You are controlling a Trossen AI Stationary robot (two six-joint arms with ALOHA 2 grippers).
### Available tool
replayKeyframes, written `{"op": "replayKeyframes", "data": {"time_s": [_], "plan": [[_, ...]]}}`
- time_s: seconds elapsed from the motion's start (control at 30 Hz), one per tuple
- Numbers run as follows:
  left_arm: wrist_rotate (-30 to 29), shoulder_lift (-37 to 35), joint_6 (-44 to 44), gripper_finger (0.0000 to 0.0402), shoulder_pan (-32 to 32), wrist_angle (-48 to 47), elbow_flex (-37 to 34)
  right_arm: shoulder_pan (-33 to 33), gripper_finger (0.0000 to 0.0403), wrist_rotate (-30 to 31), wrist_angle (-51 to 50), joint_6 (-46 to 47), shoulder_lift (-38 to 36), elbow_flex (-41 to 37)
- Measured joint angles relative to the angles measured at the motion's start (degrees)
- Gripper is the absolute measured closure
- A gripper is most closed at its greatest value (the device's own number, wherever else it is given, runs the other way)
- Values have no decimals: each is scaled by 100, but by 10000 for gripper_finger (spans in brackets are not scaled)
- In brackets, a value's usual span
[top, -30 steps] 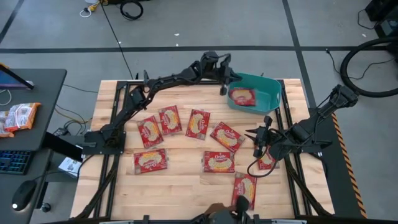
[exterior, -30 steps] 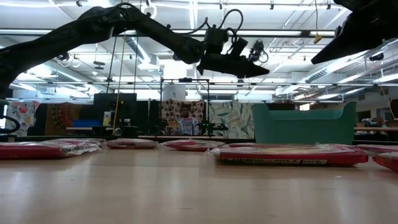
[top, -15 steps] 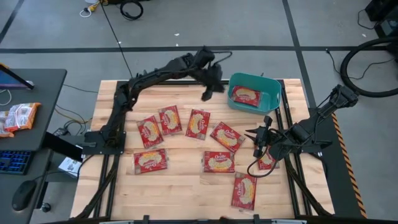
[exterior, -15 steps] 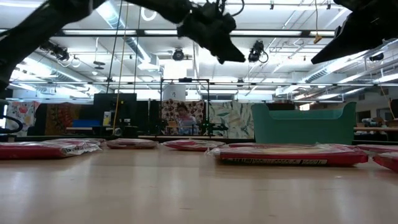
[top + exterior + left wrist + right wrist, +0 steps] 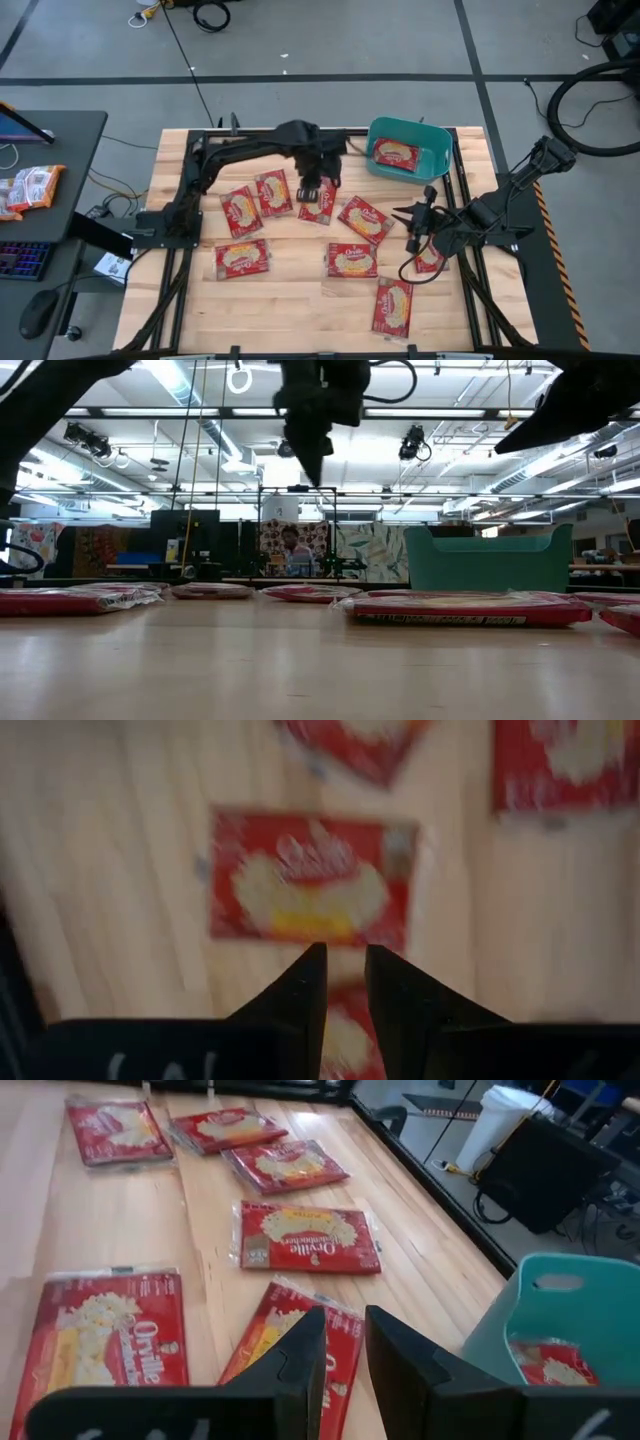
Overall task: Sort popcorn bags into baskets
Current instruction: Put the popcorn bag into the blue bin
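Several red popcorn bags with cream-yellow centres lie flat on the wooden table [image 5: 300, 300]. One more bag [image 5: 396, 154] lies inside the teal basket [image 5: 438, 150] at the far right. My left gripper [image 5: 318, 186] hangs above the table, over the bag [image 5: 320, 202] in the middle of the far row. It points down, is part open and holds nothing; the low view shows the left gripper [image 5: 310, 465] high above the bags. My right gripper [image 5: 410, 228] waits part open near the right edge, over a half-hidden bag [image 5: 428, 260].
The basket [image 5: 488, 560] stands at the far right corner. Bags fill the middle of the table; bare wood lies at the near left. A desk with a keyboard and packets [image 5: 30, 188] stands off the left edge. A person [image 5: 290, 550] sits far behind the table.
My left gripper has swung from above the basket toward the table's left and near side. It has turned to point down and now hangs over the far row of bags. The bag in the basket stays there.
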Motion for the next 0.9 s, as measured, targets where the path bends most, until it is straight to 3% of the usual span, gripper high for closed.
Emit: {"op": "replayKeyframes", "data": {"time_s": [0.23,0.47,0.7,0.9], "plan": [[42,0,-273,324,-229,-398,-2,-161,323,-202,1700,-1300,264,-366],[-89,-6,-465,324,-410,-351,-101,-216,323,-503,1663,-1232,299,-387],[-670,-499,-604,324,-753,243,-1505,-203,323,-522,1582,-1162,302,-387],[-663,-1178,-1251,324,-1076,1099,-2929,-218,323,-529,1527,-1079,309,-391]]}}
